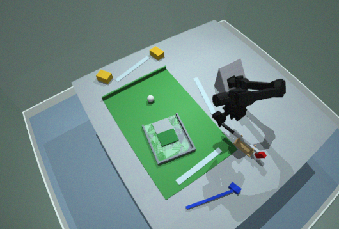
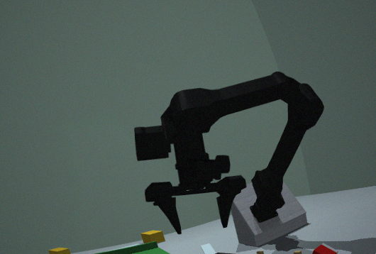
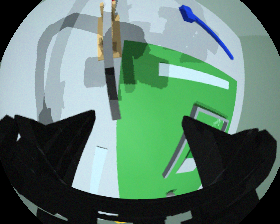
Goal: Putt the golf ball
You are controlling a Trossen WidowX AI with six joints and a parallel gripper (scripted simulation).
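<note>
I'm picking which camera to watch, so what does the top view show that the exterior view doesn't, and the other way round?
Only the top view shows the white golf ball, the grey-walled raised green, the long blue putter and the red putter's dark shaft.

Only the exterior view shows, side on, the black claw wide open, empty and above the table, fingers pointing down.

Both show the black arm, its grey wedge base, two yellow blocks and the red putter head.
</note>
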